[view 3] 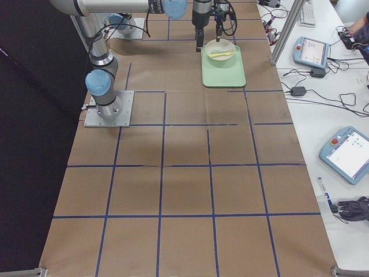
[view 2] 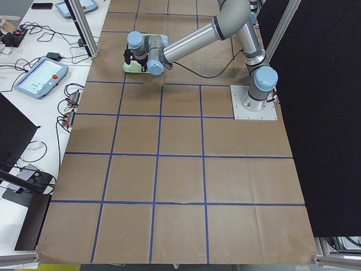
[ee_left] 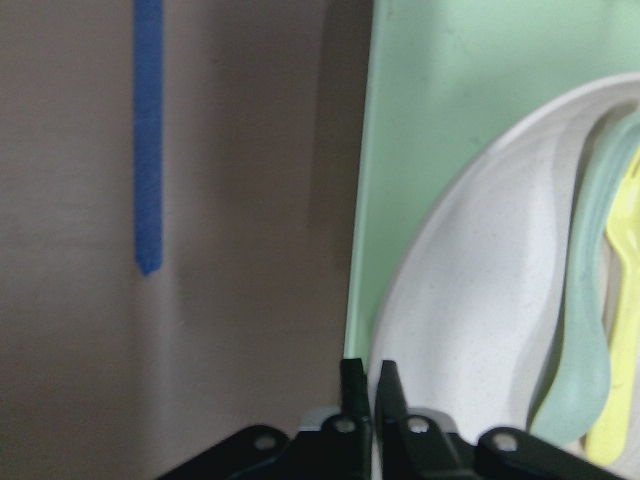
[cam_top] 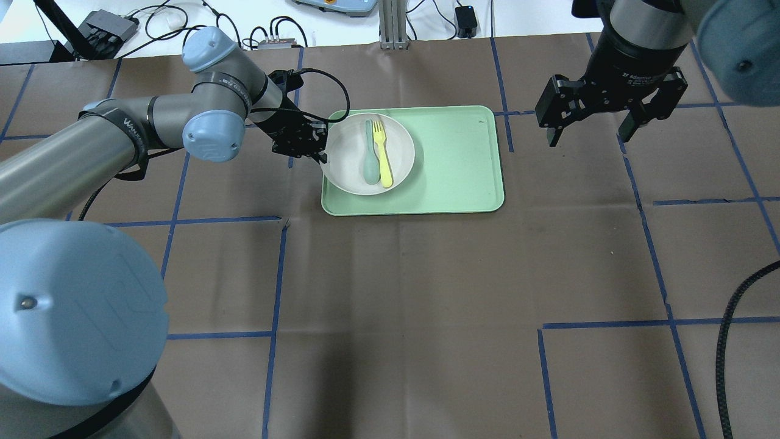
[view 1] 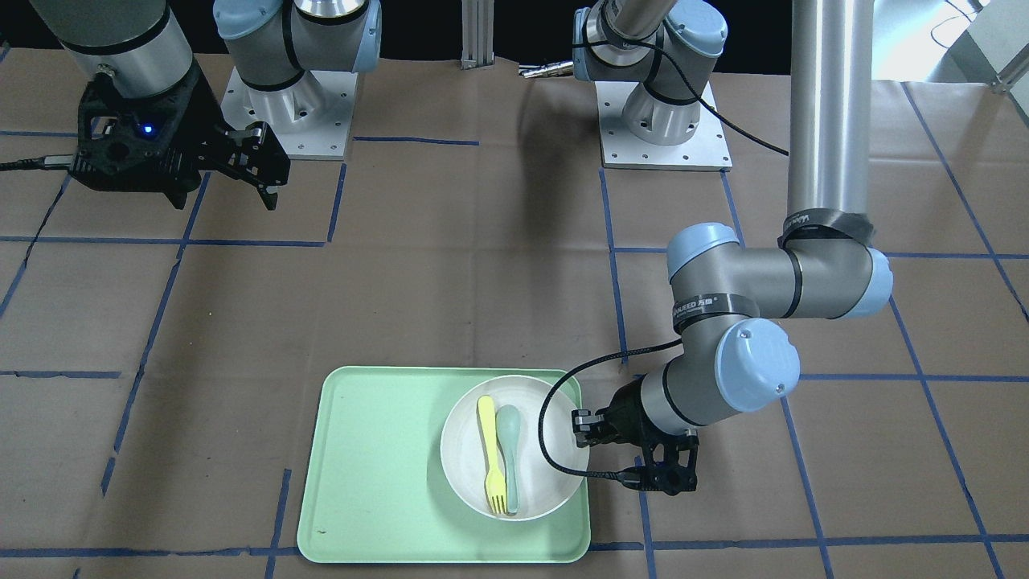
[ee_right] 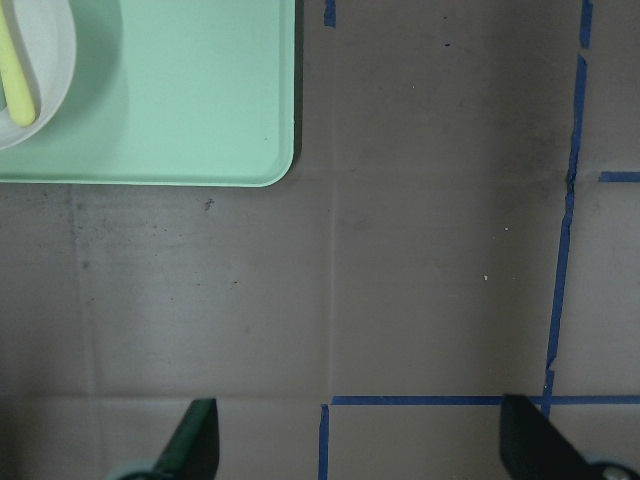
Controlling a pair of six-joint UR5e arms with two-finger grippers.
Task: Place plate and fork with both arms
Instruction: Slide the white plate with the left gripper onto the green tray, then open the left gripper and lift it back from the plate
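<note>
The left hand (cam_top: 319, 151) is pinched closed on the rim of the round off-white plate (cam_top: 346, 160), which is held above the rectangular light-green tray (cam_top: 457, 164) on the bench (cam_top: 390, 292). The slim pale-yellow plastic fork (cam_top: 383, 153) lies in the plate beside a grey-green spoon (cam_top: 370, 160). The right hand (cam_top: 589, 137) hangs wide open, well apart.

Brown paper (view 2: 180, 169) covers the desk (view 2: 22, 257), ruled into squares by blue tape (view 2: 180, 203). Along one long edge runs a white bench (view 3: 311, 138) holding teach pendants (view 3: 350, 153). Past the opposite edge hangs a black curtain (view 2: 327, 113).

Even overhead light throws soft shadows on the table (view 1: 450, 305); left wrist view looks blurred.
</note>
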